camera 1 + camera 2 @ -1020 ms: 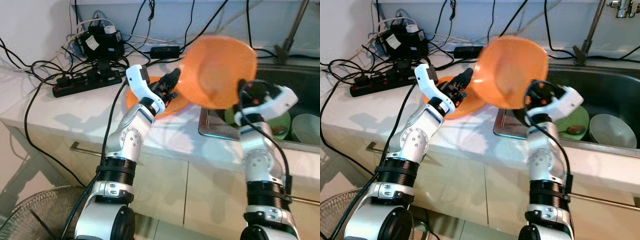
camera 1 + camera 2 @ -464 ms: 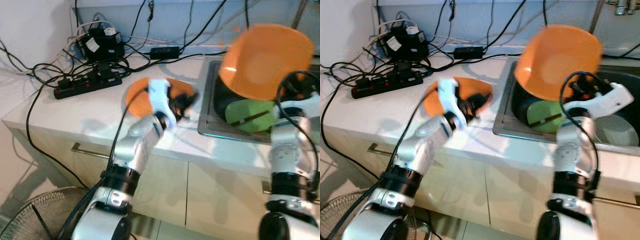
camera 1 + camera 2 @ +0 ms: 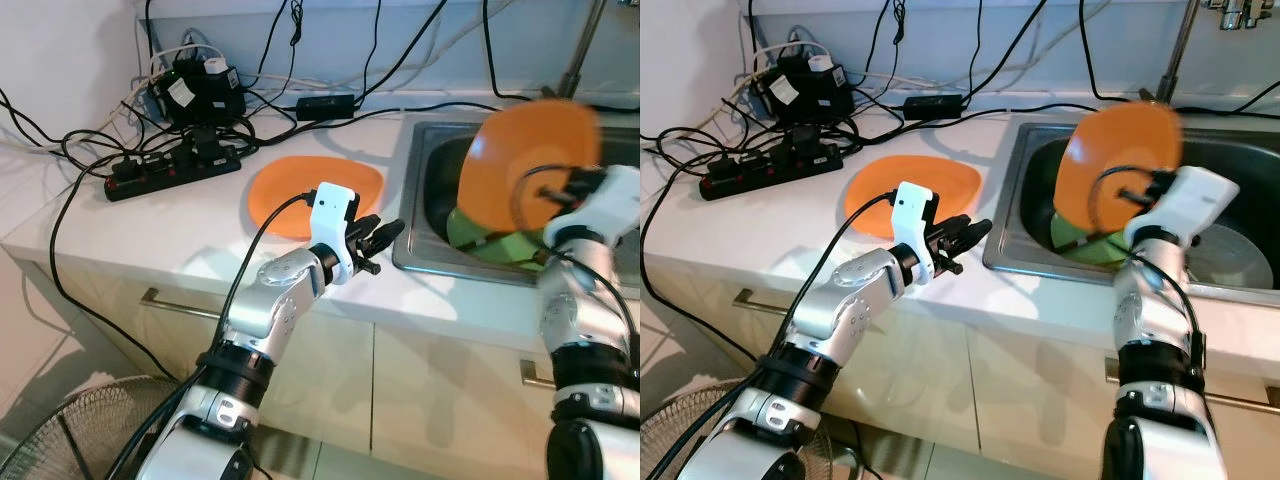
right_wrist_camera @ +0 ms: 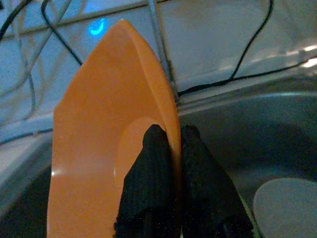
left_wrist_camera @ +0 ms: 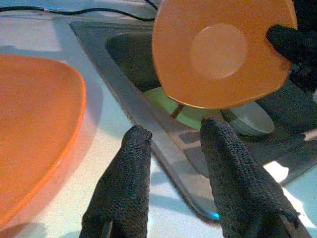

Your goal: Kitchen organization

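A pale countertop (image 3: 150, 225) runs across the scene, with cabinet fronts below it and a steel sink (image 3: 420, 215) sunk into its right part. On the floor at the lower left stands a wire fan guard (image 3: 60, 440). At the back left of the counter lies a tangle of black cables around a black power strip (image 3: 170, 165) and a dark adapter block (image 3: 195, 90); the adapter carries pale labels, but their writing is too small to read, and no brand or text can be made out anywhere else. Flat on the counter, just left of the sink, rests an orange plate (image 3: 315, 185). A second orange plate (image 3: 530, 165) is held up on edge over the sink basin by the right gripper (image 4: 173, 148), whose two black fingers pinch its rim, one on each face. Beneath that raised plate, inside the basin, lies a green plate (image 3: 495, 240) with a dark stick-like utensil across it, and beside it a pale bowl (image 5: 250, 119). The left gripper (image 3: 378, 238) hovers over the counter's front edge between the flat plate and the sink, its fingers (image 5: 126, 188) spread apart and holding nothing.
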{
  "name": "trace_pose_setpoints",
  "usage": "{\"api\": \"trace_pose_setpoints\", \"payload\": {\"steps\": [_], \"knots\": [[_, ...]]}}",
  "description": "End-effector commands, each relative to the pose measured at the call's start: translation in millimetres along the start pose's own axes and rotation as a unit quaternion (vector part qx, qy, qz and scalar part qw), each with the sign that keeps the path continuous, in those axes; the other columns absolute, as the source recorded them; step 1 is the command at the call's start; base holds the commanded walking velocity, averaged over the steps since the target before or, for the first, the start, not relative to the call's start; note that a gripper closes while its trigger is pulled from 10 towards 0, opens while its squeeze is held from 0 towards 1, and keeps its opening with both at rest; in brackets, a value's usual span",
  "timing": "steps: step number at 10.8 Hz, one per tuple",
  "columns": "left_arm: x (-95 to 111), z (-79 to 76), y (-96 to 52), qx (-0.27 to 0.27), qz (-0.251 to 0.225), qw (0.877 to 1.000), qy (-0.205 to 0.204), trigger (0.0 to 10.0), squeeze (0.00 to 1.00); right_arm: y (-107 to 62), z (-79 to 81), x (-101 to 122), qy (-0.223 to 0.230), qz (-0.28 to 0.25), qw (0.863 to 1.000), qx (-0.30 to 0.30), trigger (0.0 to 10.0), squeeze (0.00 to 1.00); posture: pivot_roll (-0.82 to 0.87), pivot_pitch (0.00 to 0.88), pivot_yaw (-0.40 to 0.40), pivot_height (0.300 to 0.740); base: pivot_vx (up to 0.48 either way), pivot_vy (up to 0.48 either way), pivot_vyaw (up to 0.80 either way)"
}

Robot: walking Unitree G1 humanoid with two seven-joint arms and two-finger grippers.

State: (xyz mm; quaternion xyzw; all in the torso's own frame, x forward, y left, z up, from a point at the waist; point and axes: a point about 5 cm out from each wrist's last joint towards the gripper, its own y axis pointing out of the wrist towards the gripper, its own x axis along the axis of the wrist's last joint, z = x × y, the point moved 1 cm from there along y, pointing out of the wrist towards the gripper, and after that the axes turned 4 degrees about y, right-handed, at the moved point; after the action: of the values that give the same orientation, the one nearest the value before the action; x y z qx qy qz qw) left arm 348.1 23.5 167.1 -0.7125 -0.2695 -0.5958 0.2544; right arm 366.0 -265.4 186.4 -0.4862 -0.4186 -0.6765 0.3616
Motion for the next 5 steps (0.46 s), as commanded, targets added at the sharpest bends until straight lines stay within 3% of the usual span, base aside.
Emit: {"api": "trace_pose_setpoints", "payload": {"steps": [1, 2, 3, 5], "knots": [[-1.6, 0.9, -3.2, -0.004, 0.010, 1.000, 0.011, 10.0, 0.00, 7.0, 15.8, 14.1, -0.027, -0.029, 0.999, 0.028, 10.0, 0.00, 0.03, 0.000, 0.136, 0.740, 0.000, 0.000, 0.00], [-2.8, -0.4, -3.4, -0.008, 0.014, 1.000, 0.021, 10.0, 0.00, 8.3, 24.0, 2.7, -0.077, 0.002, 0.996, 0.045, 10.0, 0.00, 0.03, 0.000, 0.133, 0.740, 0.000, 0.000, 0.00], [-3.2, -3.0, -3.5, -0.015, 0.015, 0.999, 0.023, 10.0, 0.00, 10.3, 28.9, -4.0, -0.099, 0.021, 0.994, 0.049, 10.0, 0.00, 0.03, 0.000, 0.132, 0.740, 0.000, 0.000, 0.00], [-4.2, -6.4, -4.4, -0.025, 0.018, 0.999, 0.027, 10.0, 0.00, 13.8, 31.7, -11.7, -0.110, 0.052, 0.992, 0.045, 10.0, 0.00, 0.04, 0.000, 0.129, 0.740, 0.000, 0.000, 0.00]]}}
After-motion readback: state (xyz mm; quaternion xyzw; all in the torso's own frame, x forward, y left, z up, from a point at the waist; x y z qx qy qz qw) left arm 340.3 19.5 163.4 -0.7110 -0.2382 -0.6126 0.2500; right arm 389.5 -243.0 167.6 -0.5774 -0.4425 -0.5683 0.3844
